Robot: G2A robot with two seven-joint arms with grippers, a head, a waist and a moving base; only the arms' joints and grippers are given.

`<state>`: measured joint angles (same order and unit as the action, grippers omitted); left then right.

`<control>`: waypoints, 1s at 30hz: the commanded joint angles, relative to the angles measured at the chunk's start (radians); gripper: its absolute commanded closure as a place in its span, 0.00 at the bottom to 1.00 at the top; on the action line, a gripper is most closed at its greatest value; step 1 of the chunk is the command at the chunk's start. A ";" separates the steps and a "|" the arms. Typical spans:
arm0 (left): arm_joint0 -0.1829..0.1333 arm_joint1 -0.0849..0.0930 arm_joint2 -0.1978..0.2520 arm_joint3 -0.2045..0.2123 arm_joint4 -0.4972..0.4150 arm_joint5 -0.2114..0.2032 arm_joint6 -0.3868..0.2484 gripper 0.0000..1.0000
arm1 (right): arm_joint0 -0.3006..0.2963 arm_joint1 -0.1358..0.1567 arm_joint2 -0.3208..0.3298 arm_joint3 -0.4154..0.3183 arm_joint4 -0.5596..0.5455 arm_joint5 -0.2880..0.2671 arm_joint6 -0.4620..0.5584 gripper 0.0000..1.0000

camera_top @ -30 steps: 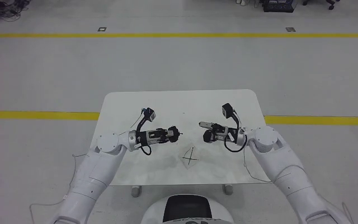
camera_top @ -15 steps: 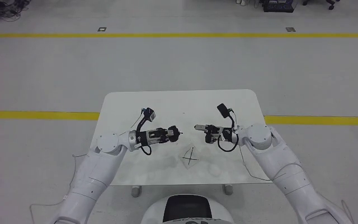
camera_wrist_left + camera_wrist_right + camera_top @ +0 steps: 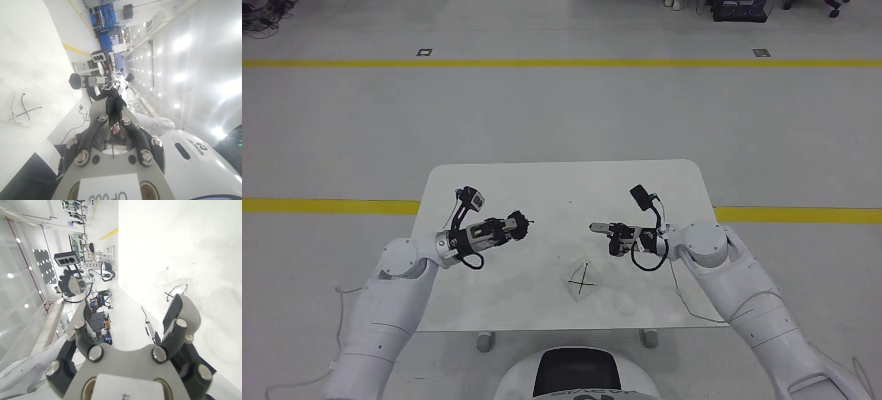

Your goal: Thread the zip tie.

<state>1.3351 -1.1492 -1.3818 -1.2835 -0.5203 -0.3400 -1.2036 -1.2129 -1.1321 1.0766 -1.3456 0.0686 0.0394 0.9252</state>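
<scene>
Zip tie [image 3: 113,151]: thin black strip pinched in my left pincer [image 3: 519,225], held off the surface [image 3: 542,185], I judge so its end is free to feed.
Right pincer [image 3: 130,309]: spread and empty, facing the left one, well apart; likely waiting to take the tail.
Spare ties [image 3: 582,278]: crossed on a clear sheet, between both arms.

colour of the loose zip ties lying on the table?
Black. The loose zip ties show best in the left wrist view, lying crossed.
</scene>
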 commanded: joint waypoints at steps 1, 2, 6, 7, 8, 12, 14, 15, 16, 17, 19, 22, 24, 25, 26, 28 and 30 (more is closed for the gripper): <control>0.003 0.001 -0.018 0.000 -0.037 0.000 -0.012 1.00 | -0.001 0.000 -0.010 -0.016 -0.031 0.019 -0.024 0.00; 0.003 0.001 -0.018 0.000 -0.037 0.000 -0.012 1.00 | 0.000 -0.001 -0.017 -0.031 -0.055 0.045 -0.038 0.00; 0.003 0.001 -0.018 0.000 -0.037 0.000 -0.012 1.00 | 0.029 -0.006 -0.069 -0.104 -0.158 0.281 -0.056 0.00; 0.003 0.001 -0.018 0.000 -0.037 0.000 -0.012 1.00 | 0.037 -0.008 -0.081 -0.112 -0.181 0.301 -0.063 0.00; 0.003 0.001 -0.018 0.000 -0.037 0.000 -0.012 1.00 | 0.042 -0.010 -0.093 -0.104 -0.199 0.301 -0.065 0.00; 0.003 0.001 -0.018 0.000 -0.037 0.000 -0.012 1.00 | 0.093 -0.031 -0.150 -0.029 -0.280 0.301 -0.039 0.00; 0.003 0.001 -0.018 0.000 -0.037 0.000 -0.012 1.00 | 0.123 -0.051 -0.176 0.033 -0.329 0.301 -0.036 0.00; 0.003 0.001 -0.018 0.000 -0.037 0.000 -0.012 1.00 | 0.135 -0.061 -0.189 0.048 -0.357 0.301 -0.035 0.00; 0.003 0.001 -0.018 0.000 -0.037 0.000 -0.012 1.00 | 0.143 -0.071 -0.192 0.056 -0.378 0.301 -0.040 0.00; 0.003 0.001 -0.018 0.000 -0.037 0.000 -0.012 1.00 | 0.143 -0.076 -0.185 0.057 -0.385 0.301 -0.064 0.00; 0.003 0.001 -0.018 0.000 -0.037 0.000 -0.012 1.00 | 0.143 -0.076 -0.185 0.057 -0.385 0.301 -0.064 0.00; 0.003 0.001 -0.018 0.000 -0.037 0.000 -0.012 1.00 | 0.143 -0.076 -0.185 0.057 -0.385 0.301 -0.064 0.00; 0.003 0.001 -0.018 0.000 -0.037 0.000 -0.012 1.00 | 0.139 -0.077 -0.194 0.051 -0.408 0.301 -0.081 0.00; 0.003 0.001 -0.018 0.000 -0.037 0.000 -0.012 1.00 | 0.138 -0.078 -0.207 0.041 -0.432 0.301 -0.083 0.00; 0.003 0.001 -0.018 0.000 -0.037 0.000 -0.012 1.00 | 0.140 -0.080 -0.215 0.035 -0.444 0.301 -0.080 0.00; 0.003 0.001 -0.018 0.000 -0.037 0.000 -0.012 1.00 | 0.152 -0.087 -0.239 0.031 -0.495 0.301 -0.073 0.00; 0.003 0.001 -0.018 0.000 -0.037 0.000 -0.012 1.00 | 0.157 -0.099 -0.249 0.035 -0.522 0.301 -0.072 0.00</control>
<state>1.3385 -1.1484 -1.4000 -1.2839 -0.5573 -0.3400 -1.2154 -1.0579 -1.2250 0.8318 -1.3124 -0.4426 0.3400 0.8507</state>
